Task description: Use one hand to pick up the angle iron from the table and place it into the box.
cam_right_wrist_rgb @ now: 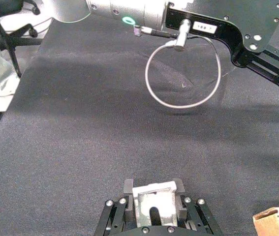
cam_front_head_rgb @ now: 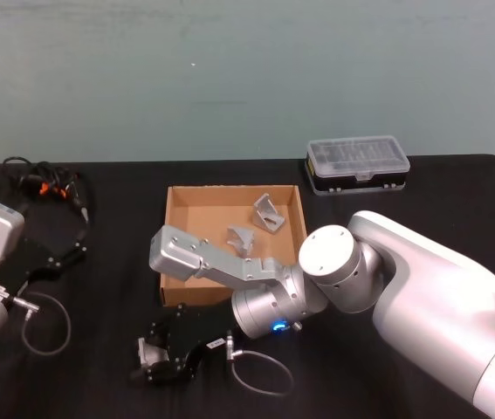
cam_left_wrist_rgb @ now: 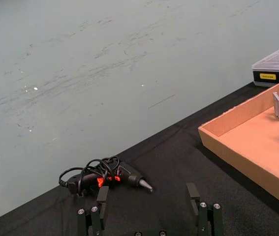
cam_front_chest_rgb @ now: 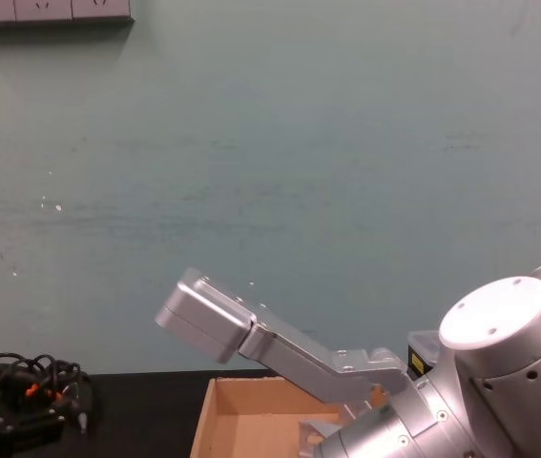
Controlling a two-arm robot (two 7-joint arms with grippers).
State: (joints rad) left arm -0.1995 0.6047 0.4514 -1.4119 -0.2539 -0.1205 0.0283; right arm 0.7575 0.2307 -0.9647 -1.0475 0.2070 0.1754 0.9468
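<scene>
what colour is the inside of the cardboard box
Plain tan-brown; the box interior shows best in the head view.

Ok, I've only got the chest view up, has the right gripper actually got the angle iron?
Observer: Yes. In the right wrist view, the right gripper is shut on an angle iron.
Operator: Where is it relative to the box?
Observer: In the head view it is over the table, on the robot's side of the box, not above it.
Operator: Anything in the box already?
Observer: Two other angle irons lie inside, towards its far right corner.
</scene>
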